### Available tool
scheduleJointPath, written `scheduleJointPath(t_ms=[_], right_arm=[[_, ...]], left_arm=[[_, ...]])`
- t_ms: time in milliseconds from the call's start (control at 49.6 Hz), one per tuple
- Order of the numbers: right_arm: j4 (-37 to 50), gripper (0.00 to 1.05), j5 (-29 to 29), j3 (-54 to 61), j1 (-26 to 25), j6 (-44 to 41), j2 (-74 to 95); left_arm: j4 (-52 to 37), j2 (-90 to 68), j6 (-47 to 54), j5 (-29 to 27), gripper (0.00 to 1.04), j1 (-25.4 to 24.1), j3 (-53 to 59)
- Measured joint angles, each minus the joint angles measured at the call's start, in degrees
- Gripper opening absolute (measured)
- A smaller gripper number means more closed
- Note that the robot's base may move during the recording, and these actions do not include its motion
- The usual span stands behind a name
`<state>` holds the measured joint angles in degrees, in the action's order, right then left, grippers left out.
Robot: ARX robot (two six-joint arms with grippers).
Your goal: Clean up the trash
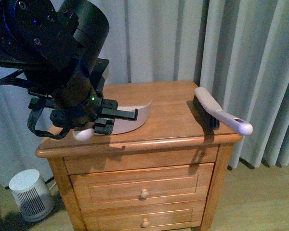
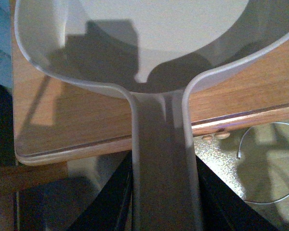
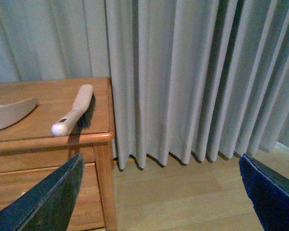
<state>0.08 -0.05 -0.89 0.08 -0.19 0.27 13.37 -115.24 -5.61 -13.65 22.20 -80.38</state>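
No crumpled white paper trash shows in any view. The beige dustpan (image 1: 135, 115) lies on the wooden nightstand (image 1: 173, 122), its pan empty in the left wrist view (image 2: 149, 38). My left gripper (image 1: 116, 121) is shut on the dustpan's handle, which sticks out past the stand's front left edge; its black fingers (image 2: 111, 202) flank the handle. My right gripper (image 3: 161, 192) is open and empty, off the stand's right side above the wooden floor, its fingers (image 3: 43, 202) wide apart. The dustpan's far tip also shows in the right wrist view (image 3: 9, 113).
A white-handled brush (image 1: 216, 113) lies on the stand's right side, its handle overhanging the front edge, also in the right wrist view (image 3: 77, 108). Grey curtains (image 1: 250, 48) hang behind and to the right. A small white round appliance (image 1: 31, 192) stands on the floor at the left.
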Motion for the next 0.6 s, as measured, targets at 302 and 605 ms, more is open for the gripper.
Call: scheduleJointPath(t_ms=[302, 605], right_arm=[[0.00, 0.97, 0.02, 0.00, 0.00, 0.00, 0.00], [0.00, 0.97, 0.00, 0.00, 0.00, 0.00, 0.00]], left_arm=[[-22.49, 12.59, 8.20, 4.87, 0.29, -0.90, 9.92], [-45.86, 32.02, 19.26, 11.17, 0.29, -5.66, 26.95]])
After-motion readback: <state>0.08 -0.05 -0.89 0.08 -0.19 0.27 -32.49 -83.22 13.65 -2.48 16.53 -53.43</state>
